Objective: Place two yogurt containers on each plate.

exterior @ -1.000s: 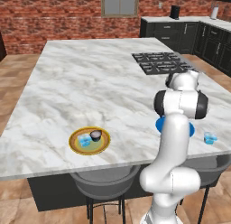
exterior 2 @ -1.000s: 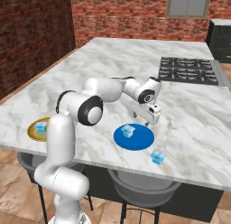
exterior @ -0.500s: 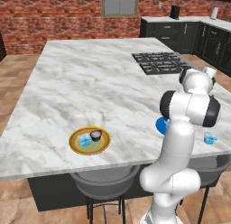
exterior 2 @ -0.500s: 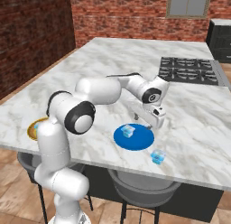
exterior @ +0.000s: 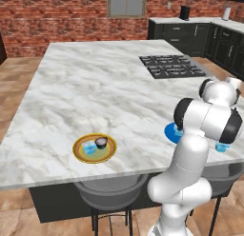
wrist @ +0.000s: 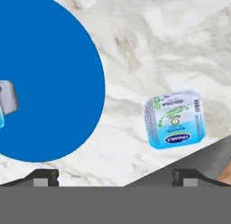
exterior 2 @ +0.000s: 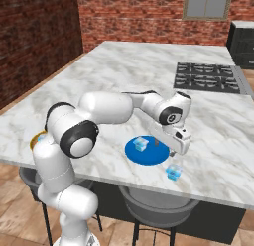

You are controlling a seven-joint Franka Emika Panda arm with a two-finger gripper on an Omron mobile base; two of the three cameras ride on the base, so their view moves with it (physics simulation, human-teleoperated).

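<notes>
Your gripper (exterior 2: 172, 146) was hanging wide open with nothing in it, over the right edge of the blue plate (exterior 2: 147, 152). The loose yogurt cup (exterior 2: 173, 172) sat on bare marble right by the counter's (exterior 2: 124, 71) front edge, just off the plate. Another cup (exterior 2: 141, 144) was on that plate, two more on the yellow plate (exterior: 94, 148).

Three cameras, one tabletop (exterior: 95, 87)
Two look down from behind the arm; both see the blue plate (exterior 2: 147, 151). One looks close from the hand.
</notes>
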